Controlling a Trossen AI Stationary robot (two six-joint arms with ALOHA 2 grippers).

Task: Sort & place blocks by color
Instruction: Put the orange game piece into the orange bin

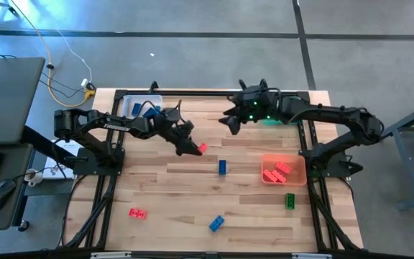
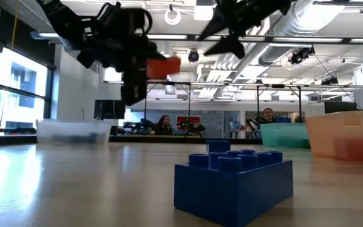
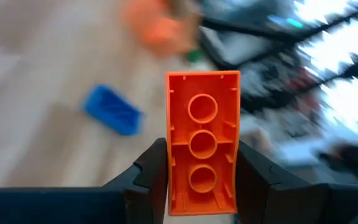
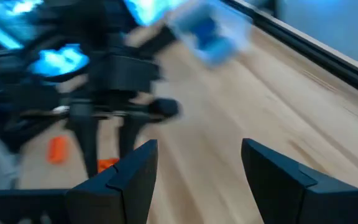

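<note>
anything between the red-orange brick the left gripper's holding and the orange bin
Nothing visible on the table blocks it. The left gripper holds the red-orange brick above the table; only a blue brick lies on the wood near the line to the orange bin, low enough to pass over.

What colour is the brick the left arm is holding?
Red-orange; the brick shows best in the left wrist view, underside facing the camera.
</note>
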